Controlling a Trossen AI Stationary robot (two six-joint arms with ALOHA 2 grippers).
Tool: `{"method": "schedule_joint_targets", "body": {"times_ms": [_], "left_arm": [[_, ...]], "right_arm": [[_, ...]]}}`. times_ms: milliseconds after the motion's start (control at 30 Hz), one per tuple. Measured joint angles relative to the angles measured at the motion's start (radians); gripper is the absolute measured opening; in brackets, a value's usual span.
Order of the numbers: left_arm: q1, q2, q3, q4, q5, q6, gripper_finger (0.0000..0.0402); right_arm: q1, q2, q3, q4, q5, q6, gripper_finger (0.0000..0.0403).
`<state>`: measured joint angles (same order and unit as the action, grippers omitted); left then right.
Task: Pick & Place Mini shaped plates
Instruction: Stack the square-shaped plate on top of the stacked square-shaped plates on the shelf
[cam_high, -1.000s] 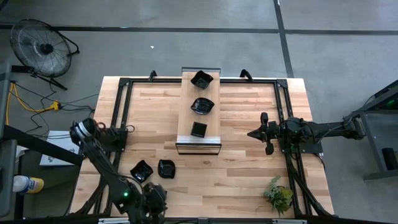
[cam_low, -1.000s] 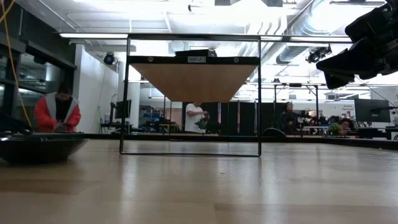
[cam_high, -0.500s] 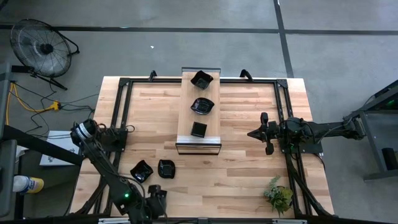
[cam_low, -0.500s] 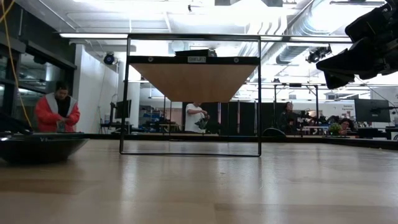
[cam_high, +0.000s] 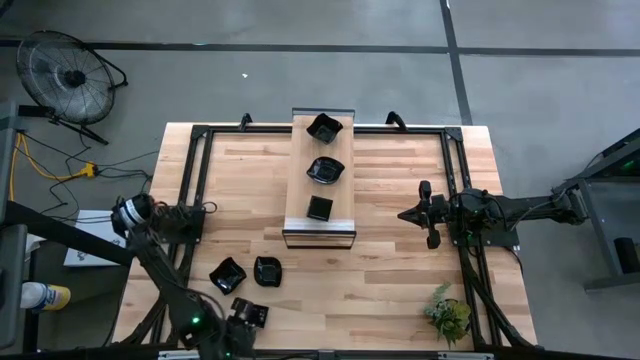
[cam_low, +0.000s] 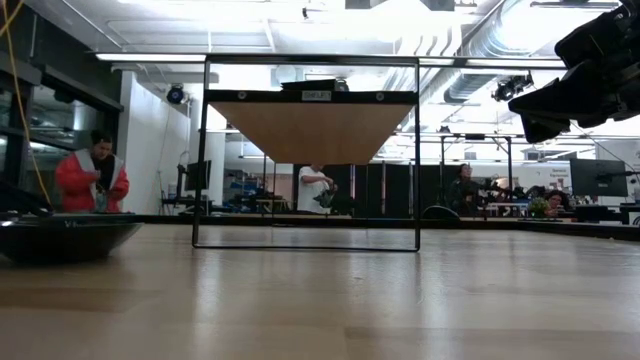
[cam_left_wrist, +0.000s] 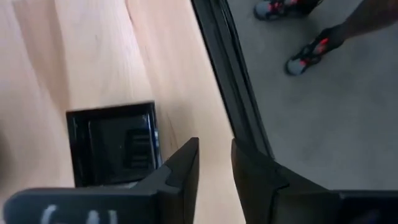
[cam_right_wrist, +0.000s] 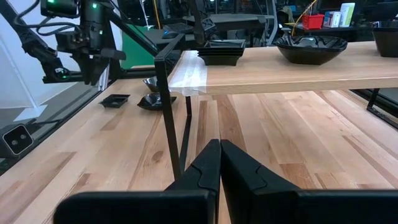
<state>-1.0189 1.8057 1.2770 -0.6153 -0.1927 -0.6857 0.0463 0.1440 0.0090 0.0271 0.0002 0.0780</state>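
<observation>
At lower left of the high view, the left gripper (cam_high: 243, 322) hovers slightly open and empty by a square plate (cam_high: 250, 312) near the desk (cam_high: 380, 290) edge. A clumsy descent could nudge it off. The right gripper (cam_high: 428, 214) waits closed and empty.
</observation>
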Motion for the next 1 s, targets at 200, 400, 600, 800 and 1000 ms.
{"method": "schedule_joint_targets", "body": {"times_ms": [200,400,600,800,1000], "left_arm": [[-0.048,0.000,0.000,-0.068,-0.101,-0.001,0.0154],[-0.047,0.043,0.000,-0.095,-0.127,0.008,0.0212],[-0.041,0.107,0.000,-0.098,-0.136,0.002,0.0216],[-0.041,0.119,-0.001,-0.110,-0.186,0.001,0.0216],[-0.041,0.119,-0.001,-0.144,-0.226,0.001,0.0216]], "right_arm": [[0.000,0.000,0.000,0.000,0.000,0.000,0.0005],[0.000,0.000,0.000,0.000,0.000,0.000,0.0005],[0.000,0.000,0.000,0.000,0.000,0.000,0.0005],[0.000,0.000,0.000,0.000,0.000,0.000,0.0004],[0.000,0.000,0.000,0.000,0.000,0.000,0.0004]]}}
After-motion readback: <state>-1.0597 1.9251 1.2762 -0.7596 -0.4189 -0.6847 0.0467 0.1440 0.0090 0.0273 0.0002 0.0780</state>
